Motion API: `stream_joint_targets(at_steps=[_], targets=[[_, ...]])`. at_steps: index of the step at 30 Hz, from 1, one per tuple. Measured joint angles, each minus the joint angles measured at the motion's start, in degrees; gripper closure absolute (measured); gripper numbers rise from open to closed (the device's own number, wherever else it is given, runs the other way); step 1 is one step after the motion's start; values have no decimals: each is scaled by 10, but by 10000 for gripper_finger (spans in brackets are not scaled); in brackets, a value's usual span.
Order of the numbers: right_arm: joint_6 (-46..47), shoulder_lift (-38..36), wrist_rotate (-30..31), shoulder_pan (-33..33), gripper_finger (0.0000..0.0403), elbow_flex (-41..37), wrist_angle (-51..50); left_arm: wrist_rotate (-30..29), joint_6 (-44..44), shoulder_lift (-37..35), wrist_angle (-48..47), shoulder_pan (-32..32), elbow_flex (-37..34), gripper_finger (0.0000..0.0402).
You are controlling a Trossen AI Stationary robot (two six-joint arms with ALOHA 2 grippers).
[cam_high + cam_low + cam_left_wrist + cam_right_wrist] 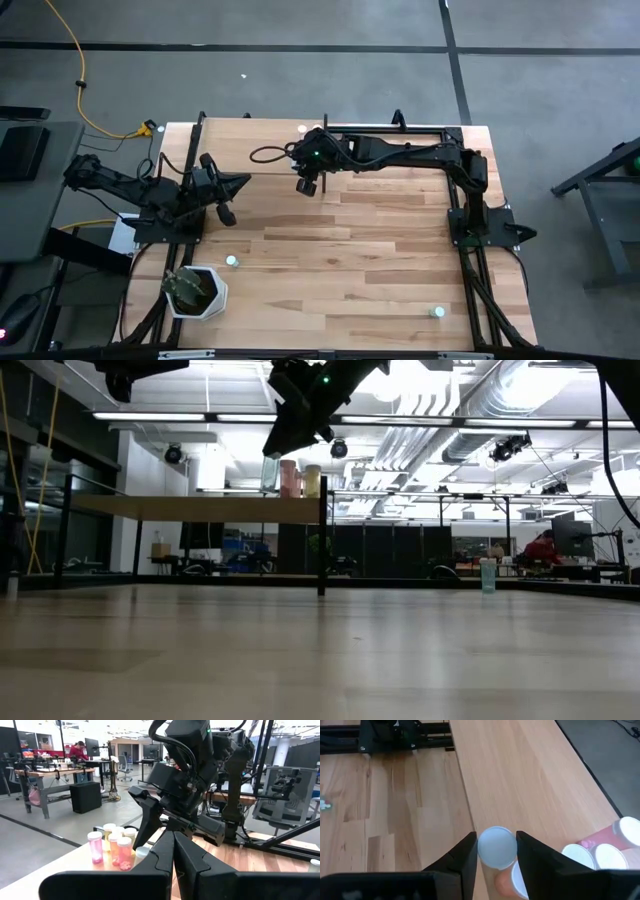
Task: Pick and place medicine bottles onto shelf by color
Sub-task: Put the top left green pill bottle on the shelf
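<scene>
My right gripper point(308, 186) reaches over the light-wood shelf point(240, 145) near its right end and is shut on a pale blue-green bottle point(496, 847), which also shows in the low view point(270, 472). Several pink, orange and white-capped bottles point(116, 849) stand on the shelf board beside it; they also show in the right wrist view point(600, 852). My left gripper point(226, 208) is shut and empty, hovering at the table's left by the shelf's near edge. Loose bottles stand on the tabletop point(232, 261) point(437, 312). My right gripper pinches the bottle's upper part by the cap point(496, 847) between its two fingers point(470, 851), which come from above, pointing down. The bottle is upright, its base close to the shelf board. I cannot tell whether it stands on the board.
A white pot with a green plant point(196, 290) stands at the table's near left corner. Black frame posts point(322, 540) carry the shelf. Bare shelf board point(530, 780) lies to the left of the standing bottles. People and desks show in the room beyond the table.
</scene>
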Motion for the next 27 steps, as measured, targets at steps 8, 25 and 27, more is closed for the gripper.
stream_joint_targets(at_steps=[8, 25, 27], targets=[[-5, 0, 5, -1, 274, 0, 1, 0, 0, 0, 0, 0, 0, 402], [-5, 0, -3, -12, 272, 0, 0, 0, 0, 0, 0, 0, 0, 401], [-5, 0, -3, -12, 272, 0, 0, 0, 0, 0, 0, 0, 0, 402]])
